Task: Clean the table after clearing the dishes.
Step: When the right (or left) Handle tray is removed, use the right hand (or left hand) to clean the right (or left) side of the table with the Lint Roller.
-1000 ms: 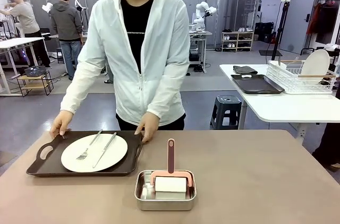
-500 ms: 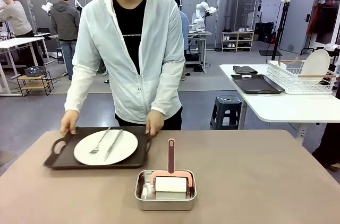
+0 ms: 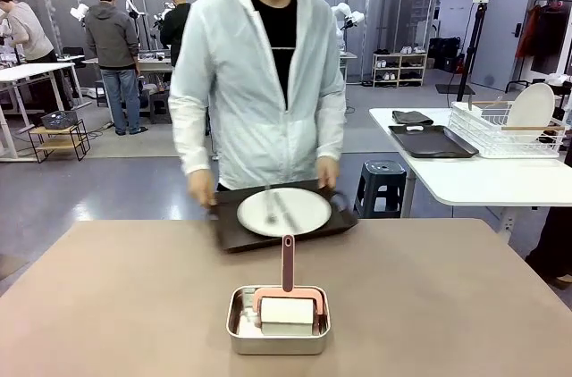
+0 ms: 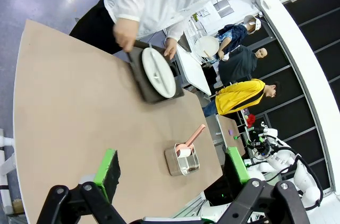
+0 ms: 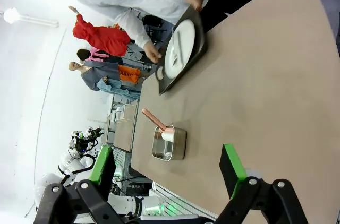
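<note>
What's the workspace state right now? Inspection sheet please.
Surface: beige table, no spills seen.
Job's things: dark tray with white plate and cutlery at the far edge, the person's hands gripping both ends.
Clutter: steel pan holding a pink-handled tool, near side, centre.
End effectors: left end effector and right end effector open, empty, above the table.
Cables: nothing seen.
Surroundings: white side table with dish rack; people behind.

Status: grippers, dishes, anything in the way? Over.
Left gripper open, right gripper open, both empty. Person's hands hold tray with plate at table far edge. Pan with roller on near side.
</note>
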`<state>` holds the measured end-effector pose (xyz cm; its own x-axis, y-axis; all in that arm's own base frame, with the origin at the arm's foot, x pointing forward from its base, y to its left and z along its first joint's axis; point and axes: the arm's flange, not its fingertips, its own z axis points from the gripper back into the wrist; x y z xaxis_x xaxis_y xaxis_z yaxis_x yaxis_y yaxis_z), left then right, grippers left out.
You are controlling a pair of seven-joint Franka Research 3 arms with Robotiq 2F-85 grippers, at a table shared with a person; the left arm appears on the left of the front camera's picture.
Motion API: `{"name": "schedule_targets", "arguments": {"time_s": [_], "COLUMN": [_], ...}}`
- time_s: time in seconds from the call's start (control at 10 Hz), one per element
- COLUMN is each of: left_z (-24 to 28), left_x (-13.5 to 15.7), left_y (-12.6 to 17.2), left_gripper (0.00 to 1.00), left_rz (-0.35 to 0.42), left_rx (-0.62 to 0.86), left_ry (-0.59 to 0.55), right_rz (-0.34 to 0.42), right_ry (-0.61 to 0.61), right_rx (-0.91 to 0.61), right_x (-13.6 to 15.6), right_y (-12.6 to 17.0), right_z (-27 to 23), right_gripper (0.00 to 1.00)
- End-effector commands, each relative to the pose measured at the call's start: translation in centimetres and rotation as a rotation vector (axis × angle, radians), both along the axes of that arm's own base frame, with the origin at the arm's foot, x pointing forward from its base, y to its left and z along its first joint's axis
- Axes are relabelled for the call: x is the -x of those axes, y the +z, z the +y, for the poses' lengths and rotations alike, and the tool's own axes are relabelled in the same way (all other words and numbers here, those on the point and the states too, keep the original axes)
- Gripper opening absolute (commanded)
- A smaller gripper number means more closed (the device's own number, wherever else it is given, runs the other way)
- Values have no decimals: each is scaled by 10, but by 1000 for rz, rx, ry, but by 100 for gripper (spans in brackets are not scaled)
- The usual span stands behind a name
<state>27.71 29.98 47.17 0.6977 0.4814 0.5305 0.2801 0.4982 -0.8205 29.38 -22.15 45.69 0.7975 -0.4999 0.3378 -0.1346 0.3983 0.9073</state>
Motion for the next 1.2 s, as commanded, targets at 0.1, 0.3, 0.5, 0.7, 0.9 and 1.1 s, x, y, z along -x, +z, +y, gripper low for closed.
{"name": "schedule_targets", "arguments": {"time_s": [0.1, 0.3, 0.5, 0.7, 0.9, 1.1], "left_z": [1, 0, -61, -140, -230, -307], "left_x": [2, 0, -22, -47, -74, -95], "left_y": [2, 0, 48, 85, 97, 93], "left_gripper": [100, 100, 100, 100, 100, 100], "left_rz": [-6, 0, -81, -135, -162, -165], "left_rx": [1, 0, -212, -415, -654, -815], "left_ry": [1, 0, -165, -363, -582, -735], "right_rz": [-17, -17, -17, -17, -17, -17], "right_ry": [12, 12, 12, 12, 12, 12], "right_rx": [0, 0, 0, 0, 0, 0], "right_x": [-1, -1, -1, -1, -1, -1], "right_y": [2, 2, 2, 2, 2, 2], "right_z": [-1, -1, -1, -1, -1, -1], "right_gripper": [100, 100, 100, 100, 100, 100]}}
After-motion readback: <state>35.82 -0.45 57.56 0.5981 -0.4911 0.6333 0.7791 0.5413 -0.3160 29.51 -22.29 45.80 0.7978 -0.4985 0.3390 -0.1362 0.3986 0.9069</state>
